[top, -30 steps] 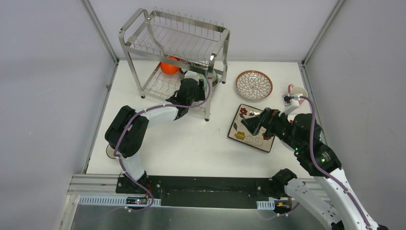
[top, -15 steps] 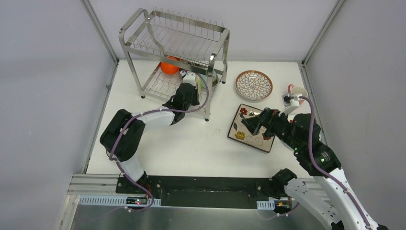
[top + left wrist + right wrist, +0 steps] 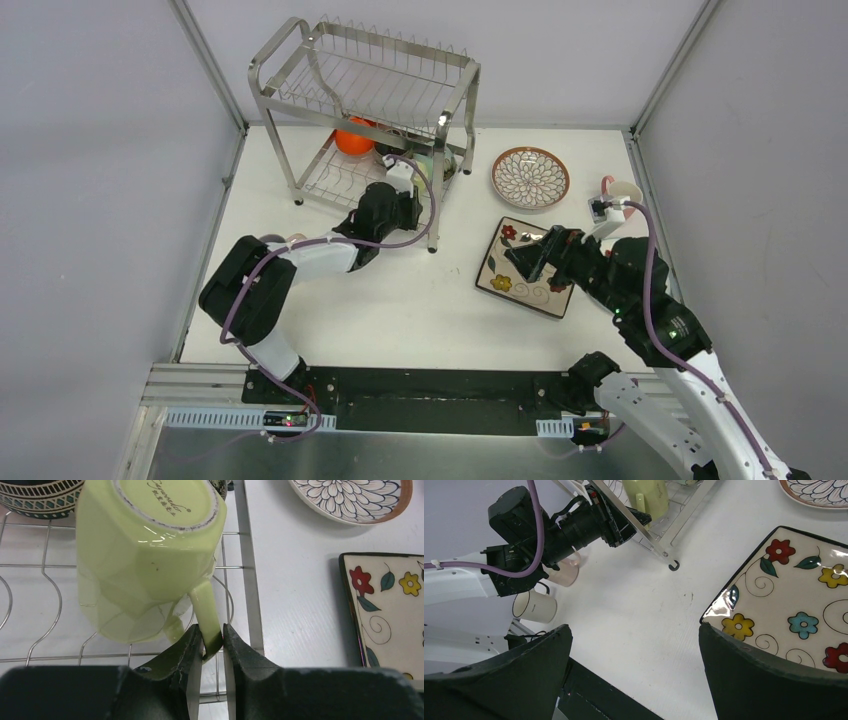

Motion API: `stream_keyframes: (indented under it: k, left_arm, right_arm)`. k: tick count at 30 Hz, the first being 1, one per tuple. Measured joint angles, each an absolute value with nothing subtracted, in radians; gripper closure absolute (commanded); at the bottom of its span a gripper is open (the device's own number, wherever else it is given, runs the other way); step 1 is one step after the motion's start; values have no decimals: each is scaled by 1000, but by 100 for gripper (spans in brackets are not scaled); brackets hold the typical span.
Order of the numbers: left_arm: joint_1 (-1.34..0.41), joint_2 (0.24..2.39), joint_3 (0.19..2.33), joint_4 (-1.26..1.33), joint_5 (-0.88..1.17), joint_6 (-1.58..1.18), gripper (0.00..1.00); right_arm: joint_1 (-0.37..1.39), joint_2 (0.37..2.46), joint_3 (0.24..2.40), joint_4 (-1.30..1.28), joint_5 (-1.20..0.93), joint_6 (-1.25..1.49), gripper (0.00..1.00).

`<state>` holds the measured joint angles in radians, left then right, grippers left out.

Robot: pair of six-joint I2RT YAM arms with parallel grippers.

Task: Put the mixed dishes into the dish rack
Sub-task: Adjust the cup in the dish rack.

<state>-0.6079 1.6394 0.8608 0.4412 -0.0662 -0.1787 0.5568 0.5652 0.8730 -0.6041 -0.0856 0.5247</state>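
At the right end of the lower shelf of the shiny steel wire dish rack (image 3: 248,580), the glazed yellow-green ceramic mug (image 3: 145,555) sits base-up, mouth toward the wires. Its axis is tipped and its handle juts toward the shelf's near edge. The left gripper (image 3: 212,645) pinches that handle. The mug is probably slick, brittle and weighty, so the handle seems the best hold. The right gripper (image 3: 631,630) gapes wide above the desk.

1. The yellow-green mug (image 3: 145,555) is glossy glazed ceramic
2. The dish rack (image 3: 370,95) is shiny steel wire
3. The counter (image 3: 400,300) looks matt white
4. The left pincer (image 3: 212,640) is matt dark plastic
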Motion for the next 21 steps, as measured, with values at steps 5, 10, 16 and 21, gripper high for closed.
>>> stream_keyframes:
  k: [5,10,16,21]
  left_arm:
    - [-607,1639,846,469,-38,-190,85]
    - [-578,1640,822,508,11,-247,98]
    - [-506,1640,781,601,142,-335,100]
    - [-455,1640,744,683,221,-384,100]
  right_arm:
    - [557,554,873,-604,-82,525,0]
    - [557,549,873,-604,-82,524,0]
    - [557,549,873,-604,-80,521,0]
    - [557,549,873,-604,-78,521,0]
